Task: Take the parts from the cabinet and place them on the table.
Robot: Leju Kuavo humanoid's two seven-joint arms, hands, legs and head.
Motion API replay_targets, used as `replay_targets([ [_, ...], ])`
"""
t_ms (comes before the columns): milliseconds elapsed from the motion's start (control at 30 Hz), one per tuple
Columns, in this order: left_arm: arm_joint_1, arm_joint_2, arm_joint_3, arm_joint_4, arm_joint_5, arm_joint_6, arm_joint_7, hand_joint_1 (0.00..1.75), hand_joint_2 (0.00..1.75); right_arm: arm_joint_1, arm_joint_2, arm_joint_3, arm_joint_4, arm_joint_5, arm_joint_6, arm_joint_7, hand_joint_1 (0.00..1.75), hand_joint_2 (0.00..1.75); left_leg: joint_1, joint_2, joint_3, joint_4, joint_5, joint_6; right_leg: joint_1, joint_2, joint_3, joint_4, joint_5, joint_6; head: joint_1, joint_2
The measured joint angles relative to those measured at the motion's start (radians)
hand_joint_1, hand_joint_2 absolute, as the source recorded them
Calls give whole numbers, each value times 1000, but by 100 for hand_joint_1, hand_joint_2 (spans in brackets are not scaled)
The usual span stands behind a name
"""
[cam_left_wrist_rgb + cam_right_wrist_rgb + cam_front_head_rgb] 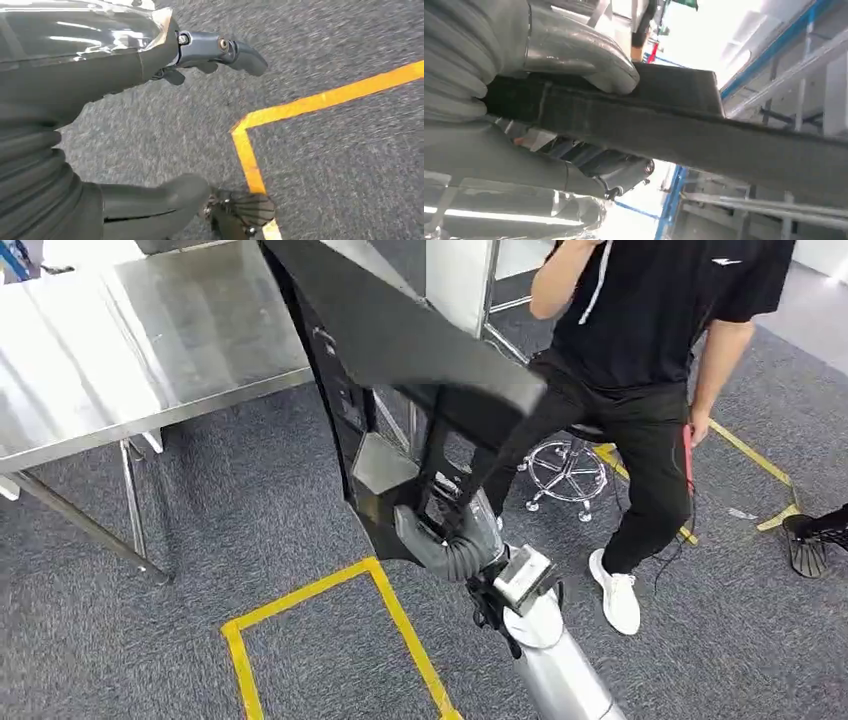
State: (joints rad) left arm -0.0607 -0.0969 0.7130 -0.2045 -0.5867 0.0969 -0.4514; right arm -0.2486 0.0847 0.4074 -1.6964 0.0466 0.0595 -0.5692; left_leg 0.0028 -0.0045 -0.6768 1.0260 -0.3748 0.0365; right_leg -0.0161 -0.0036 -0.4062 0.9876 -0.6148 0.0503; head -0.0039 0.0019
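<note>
A large black panel-shaped part (400, 340) stands tilted in front of me, its long upper edge reaching toward the steel table (120, 350) at the left. My right hand (450, 540) grips the part's lower end from below. The right wrist view shows the thumb (574, 55) pressed on the dark part (704, 135), with the fingers curled under it. My left hand (90, 75) hangs over the grey carpet, fingers apart and holding nothing.
A person in black (640, 340) sits close at the right, on a wheeled stool (565, 470). Yellow tape (320, 620) marks a box on the carpet below me, also seen as yellow tape (310, 102) near my left hand. A table leg (135, 505) stands at the left.
</note>
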Motion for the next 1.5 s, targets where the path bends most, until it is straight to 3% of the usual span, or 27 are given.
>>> replay_targets([
  [33, -2, -2, 0, 0, 0, 2, 0, 0, 175, -1, 1, 0, 0, -1, 0, 0, 175, 175, -6, -2, 6, -5, -5, 8, 1, 0, -14, 37, -14, -5, -1, 0],
  [100, -4, -1, 2, 0, 0, 4, 3, 0, 175, -1, -1, 1, 1, -2, 0, -1, 175, 175, -8, -14, 14, -5, -16, 25, 3, 2, -118, 209, -79, -22, 2, 0],
  [133, -4, -1, 3, 0, 0, 5, 4, 0, 175, 1, -3, 0, 3, -2, 0, -1, 175, 175, -11, -22, 17, -5, -22, 28, 3, 2, -178, 294, -102, -22, 4, 0],
  [167, -4, -3, 3, 0, 0, 5, 6, 0, 175, 0, -5, 0, 4, -2, 0, -1, 175, 175, -14, -32, 22, -4, -28, 30, 4, 2, -221, 336, -99, -18, 3, 0],
  [200, -4, -4, 3, 0, 0, 5, 9, 0, 175, 0, -7, 0, 5, -1, 0, -1, 175, 175, -16, -42, 29, -4, -33, 30, 5, 2, -238, 327, -74, -8, 3, 0],
  [267, -3, -7, 3, 0, -1, 2, 12, 0, 175, 0, -7, 0, 5, -2, 0, -1, 175, 175, -20, -66, 46, -4, -44, 30, 7, 8, -214, 191, 28, 12, 3, 0],
  [300, -4, -7, 3, 0, -1, 2, 13, 0, 175, 0, -7, 0, 5, -2, 0, -1, 175, 175, -20, -78, 54, -4, -49, 28, 9, 27, -186, 81, 94, 16, 4, 0],
  [333, -3, -10, 4, 1, -1, 2, 15, 0, 175, 1, -9, 0, 6, -1, 0, -1, 175, 175, -19, -86, 53, -4, -52, 25, 10, 59, -177, 47, 128, 2, 2, 0],
  [400, -1, -10, 4, 1, -1, 7, 16, 0, 175, 0, -9, 0, 7, -1, 0, 1, 175, 175, -21, -102, 48, -3, -57, 16, 12, 49, -168, 33, 132, -19, 3, 0],
  [467, 7, -10, 5, 1, -2, 8, 17, 0, 175, -3, -8, 0, 7, -1, 0, 0, 175, 175, -20, -113, 48, -4, -57, 9, 10, 38, -164, 29, 133, -31, 3, 0],
  [500, 7, -1, 5, -1, -1, 9, 18, 0, 175, -3, -4, 0, 7, -1, 0, 0, 175, 175, -21, -104, 44, 12, -66, 5, -14, 30, -154, 18, 137, -38, 4, 0],
  [533, 8, -9, 5, 0, -3, 9, 17, 0, 175, -3, -3, 0, 7, -1, 0, 0, 175, 175, -29, -59, 26, 39, -84, -4, -11, 20, -145, 13, 133, -45, -2, 0],
  [600, 3, -6, 5, 0, -3, 9, 18, 0, 175, -5, -1, 0, 7, -2, 0, 0, 175, 175, -16, -14, -37, 166, -148, -20, -11, 3, -135, 13, 129, -55, -4, 0],
  [667, 3, -6, 5, 0, -6, 9, 17, 0, 175, -4, -1, 0, 8, -2, 0, 0, 175, 175, 3, -3, -116, 300, -188, -36, -13, -18, -131, 14, 123, -57, -5, 0],
  [700, 5, -6, 5, 0, -9, 9, 17, 0, 175, -4, -1, 0, 10, -2, 0, 0, 175, 175, 12, 0, -123, 300, -171, -44, -17, -26, -128, 14, 119, -52, -4, 0],
  [733, 6, -5, 5, 0, -10, 9, 17, 0, 175, -4, -1, 0, 10, -2, 0, 0, 175, 175, 20, 4, -105, 256, -136, -51, -20, -33, -124, 14, 115, -46, -5, 0],
  [767, 5, -4, 5, 0, -10, 9, 17, 0, 175, -4, -1, 0, 10, -2, 0, 0, 175, 175, 26, 11, -62, 172, -88, -57, -25, -41, -116, 14, 109, -39, -5, 0],
  [800, 5, -3, 5, 0, -11, 9, 17, 0, 175, -4, -1, 0, 10, -2, 0, 0, 175, 175, 31, 32, -7, 72, -42, -62, -29, -50, -107, 14, 102, -31, -5, 0],
  [833, 4, -5, 5, 0, -11, 9, 17, 0, 175, -4, 0, 0, 10, -2, 0, 0, 175, 175, 31, 80, 29, 7, -34, -70, -22, -56, -99, 14, 96, -22, -5, 0],
  [867, -1, -8, 5, 0, -11, 9, 17, 0, 175, -5, -2, -2, 10, -2, 0, 0, 175, 175, 20, 71, 43, 2, -47, -63, -14, -57, -111, 16, 90, -13, -8, 0],
  [900, -3, -7, 5, 0, -12, 10, 17, 0, 175, -7, -2, -2, 10, 0, 0, 2, 175, 175, 19, 59, 40, 5, -51, -51, -9, -63, -105, 12, 88, -8, 4, 0],
  [967, -2, -6, 5, 0, -14, 10, 15, 0, 175, -6, 0, -1, 10, -4, 1, 3, 175, 175, 14, 49, 44, 0, -48, -36, -6, -75, -93, 5, 84, 2, 4, 0],
  [1000, -3, -8, 5, 0, -15, 11, 12, 0, 175, -6, -1, -2, 10, -5, 1, 3, 175, 175, 11, 49, 44, -3, -45, -34, -8, -74, -91, 2, 86, -14, 6, 0],
  [1133, -1, -6, 6, 0, -16, 11, 7, 0, 175, -8, -1, -1, 10, -9, 1, 5, 175, 175, 6, 38, 44, -3, -50, -26, -11, -79, -79, -17, 87, -15, 5, 0],
  [1333, -2, -6, 11, 0, -18, 9, -1, 0, 175, -8, -1, -1, 10, -10, 1, 12, 175, 175, 2, 37, 44, -3, -52, -18, -13, -79, -76, -25, 93, -4, 5, 0],
  [1433, -1, -6, 14, 0, -18, 8, -4, 0, 175, -8, -1, -1, 10, -10, 2, 12, 175, 175, 1, 38, 44, -2, -52, -16, -15, -79, -77, -26, 94, 12, 5, 0],
  [1500, -1, -6, 16, 0, -19, 7, -8, 0, 175, -8, -1, -1, 10, -10, 2, 13, 175, 175, 1, 38, 45, -2, -51, -15, -15, -79, -77, -26, 95, 13, 5, 0],
])
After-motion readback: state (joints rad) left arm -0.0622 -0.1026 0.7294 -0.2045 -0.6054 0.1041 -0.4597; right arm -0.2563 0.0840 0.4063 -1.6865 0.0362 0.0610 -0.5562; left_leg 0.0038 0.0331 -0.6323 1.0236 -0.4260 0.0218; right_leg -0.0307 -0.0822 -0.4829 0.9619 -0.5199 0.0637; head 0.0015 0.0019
